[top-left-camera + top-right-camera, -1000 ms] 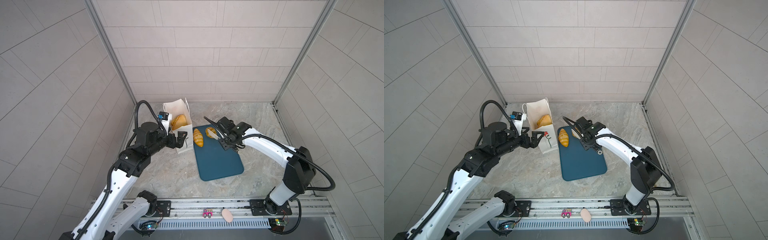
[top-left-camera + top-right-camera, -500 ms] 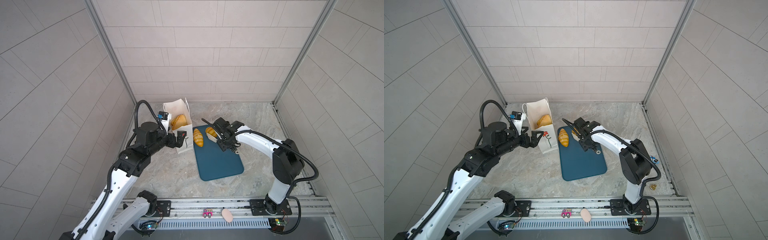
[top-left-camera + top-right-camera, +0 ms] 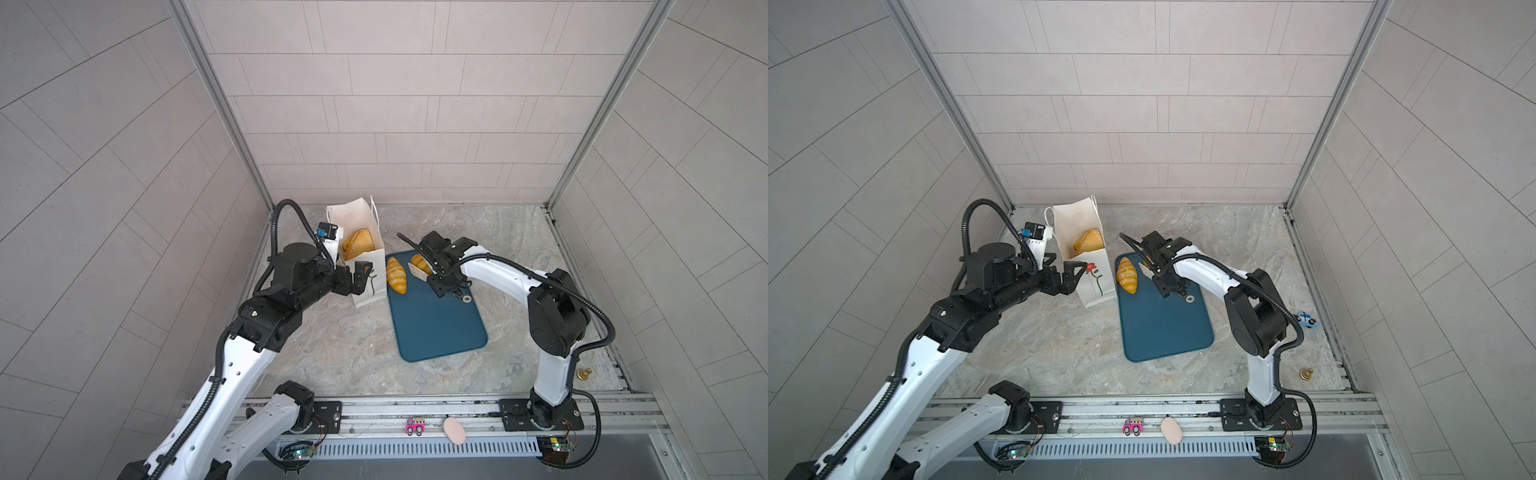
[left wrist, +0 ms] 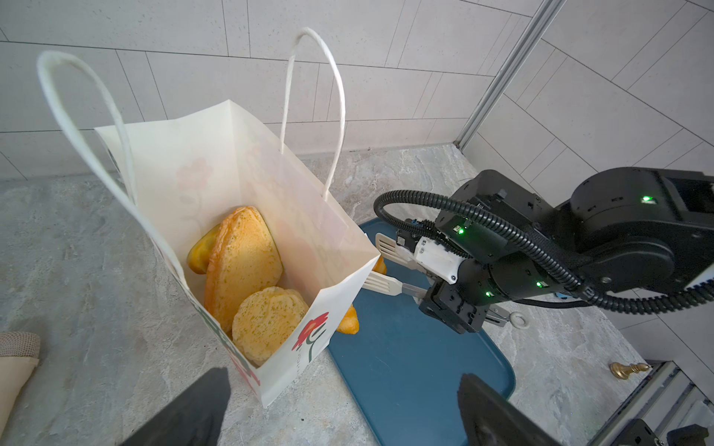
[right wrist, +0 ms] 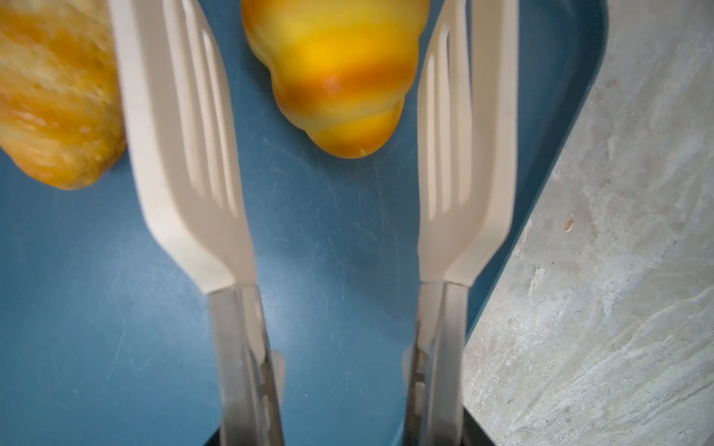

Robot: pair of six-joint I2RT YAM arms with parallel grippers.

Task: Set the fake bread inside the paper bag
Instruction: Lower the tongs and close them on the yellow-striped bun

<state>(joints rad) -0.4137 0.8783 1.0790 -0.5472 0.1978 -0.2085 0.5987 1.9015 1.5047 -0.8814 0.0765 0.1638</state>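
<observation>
While the left jaws hang wide beside the paper bag (image 4: 216, 173), seemingly ready to steady it, the right jaws clamp tongs (image 5: 185, 154), blades spread around the small croissant (image 5: 336, 77) on the blue board (image 3: 436, 328); other bread (image 4: 243, 266) sits bagged.

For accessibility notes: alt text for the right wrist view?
White slotted tongs stand open above a blue board, the tip of a yellow croissant between their blades. A second pastry lies outside one blade; marble table borders the board.
</observation>
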